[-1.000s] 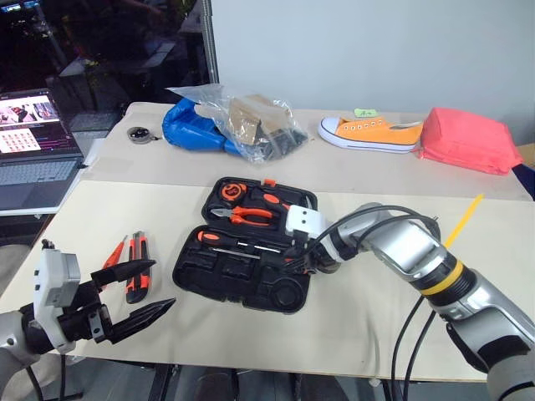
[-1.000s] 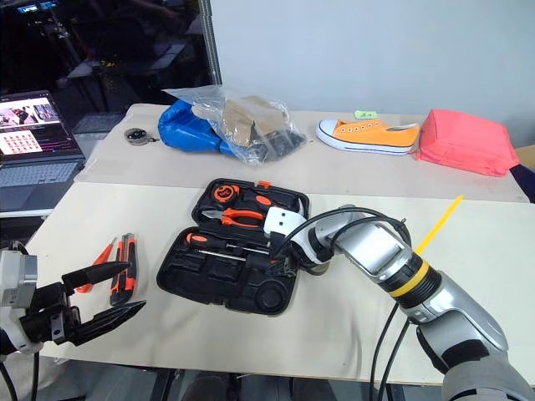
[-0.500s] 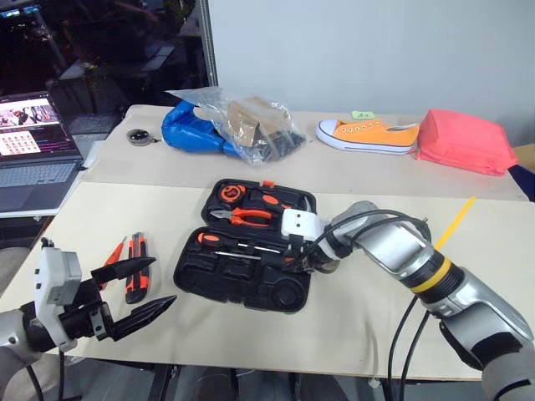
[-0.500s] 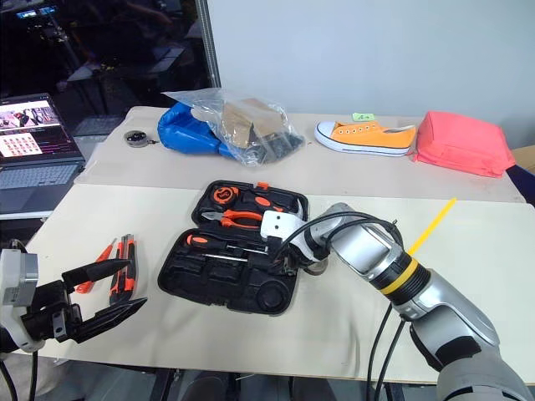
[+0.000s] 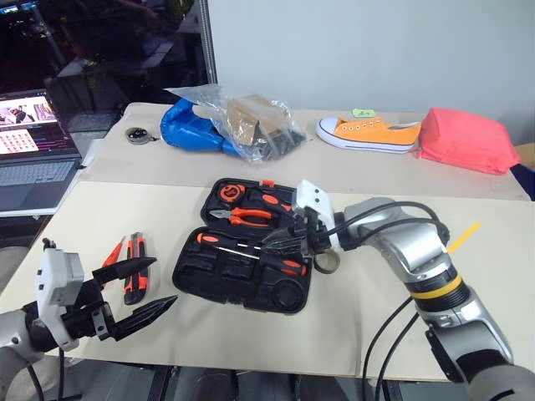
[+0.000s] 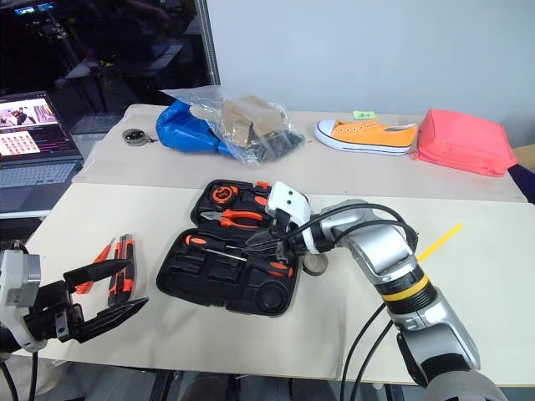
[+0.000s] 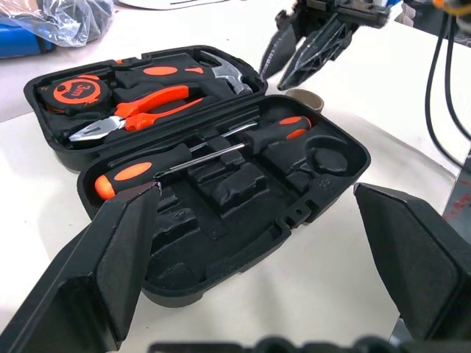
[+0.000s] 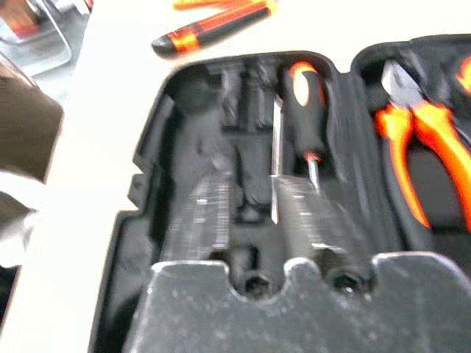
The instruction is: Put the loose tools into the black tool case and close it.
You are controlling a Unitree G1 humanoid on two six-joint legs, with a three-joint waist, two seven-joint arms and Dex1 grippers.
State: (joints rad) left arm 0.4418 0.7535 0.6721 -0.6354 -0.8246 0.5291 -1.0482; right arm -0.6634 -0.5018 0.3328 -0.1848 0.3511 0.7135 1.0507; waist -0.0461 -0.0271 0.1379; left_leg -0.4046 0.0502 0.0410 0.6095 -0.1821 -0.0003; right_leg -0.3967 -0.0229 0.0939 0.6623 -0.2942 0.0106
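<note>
The black tool case (image 5: 224,276) lies open mid-table. Two screwdrivers with orange-and-black handles rest in its near half, one on the left (image 5: 216,240) and one on the right (image 5: 282,266). Pliers (image 5: 242,215), a tape measure and a hammer fill the far half. Left of the case lie the utility knife (image 5: 135,269) and the slim orange screwdriver (image 5: 113,253). My right gripper (image 5: 276,242) hovers just above the case's near half, pointing left, slightly open and empty. My left gripper (image 5: 163,281) stands open near the table's front left, beside the knife.
A small tape roll (image 5: 328,261) sits by the case's right edge under my right wrist. A laptop (image 5: 33,159) is at the far left. A blue bag and a clear plastic bag (image 5: 242,121), an orange shoe (image 5: 372,134) and a red pouch (image 5: 464,138) line the back.
My right gripper has lifted off the case's near half and turned to the left. A second screwdriver now shows where it was. The left arm has not moved.
</note>
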